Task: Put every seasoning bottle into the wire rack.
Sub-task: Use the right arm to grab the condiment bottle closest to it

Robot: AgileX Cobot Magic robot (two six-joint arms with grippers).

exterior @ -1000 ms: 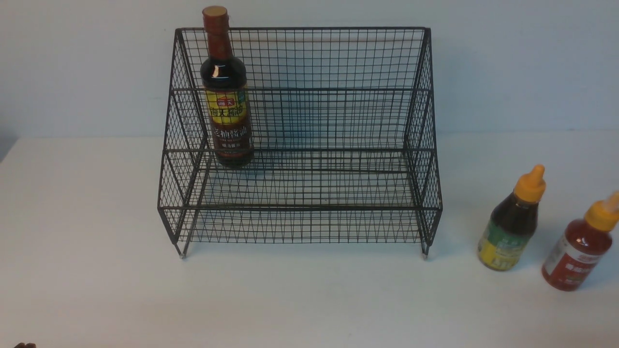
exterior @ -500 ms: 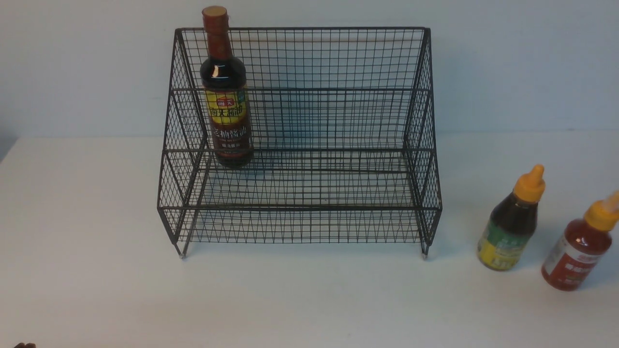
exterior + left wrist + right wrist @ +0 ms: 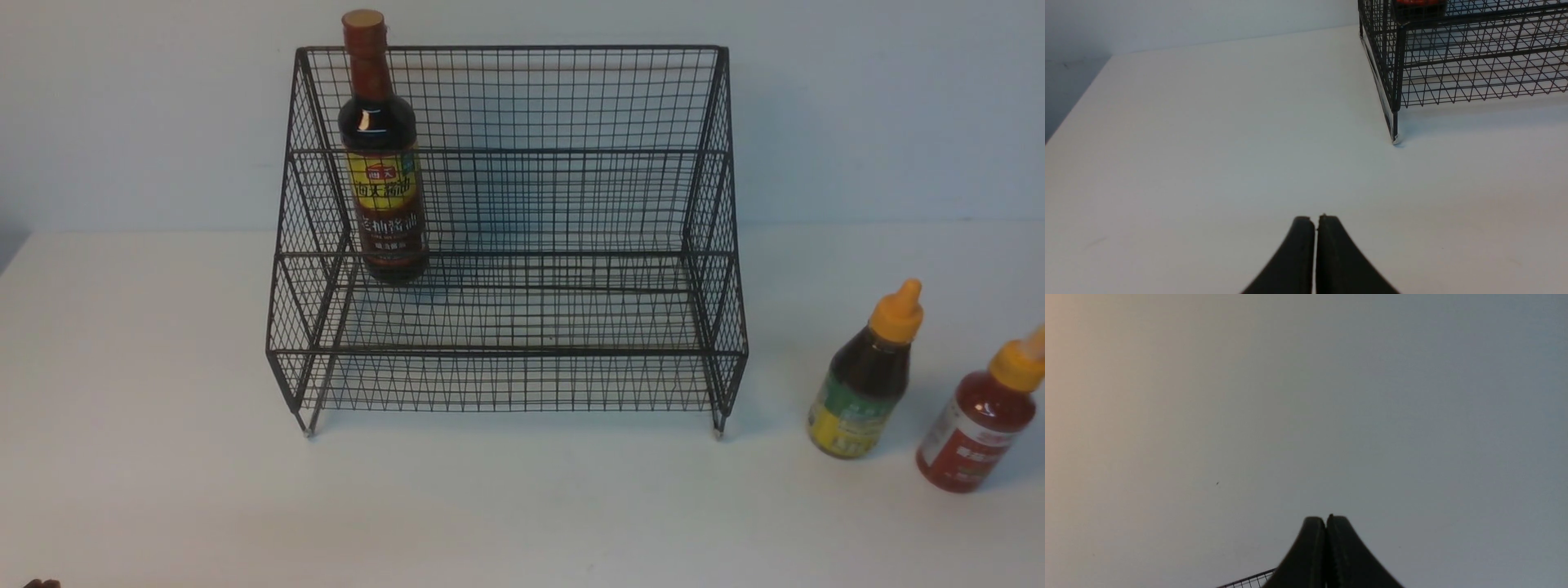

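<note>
The left end effector is clenched on nothing, its two dark fingers pressed together above the bare white surface, with the near left corner of the wire rack ahead of it and apart from it. The right end effector is likewise clenched and empty; it faces the plain wall, and only a sliver of rack wire shows beside it. Neither one appears in the front view among the task's things. Over the last second the right end effector has risen and turned; both stayed shut, and at most the front picture wobbled slightly, since the rack and bottles keep their places relative to each other. The tall soy-sauce bottle stands upright on the rear tier of the wire rack, close to its left side, so that one looks done. The dark squeeze bottle and the red squeeze bottle remain outside on the surface, to the right of the rack and near each other, both upright in so far as the view shows. This reads as the time between placements: one bottle of three is in, and the next job probably falls to the right arm, which would need to open, come down and take the dark bottle, the nearer to the rack.
</note>
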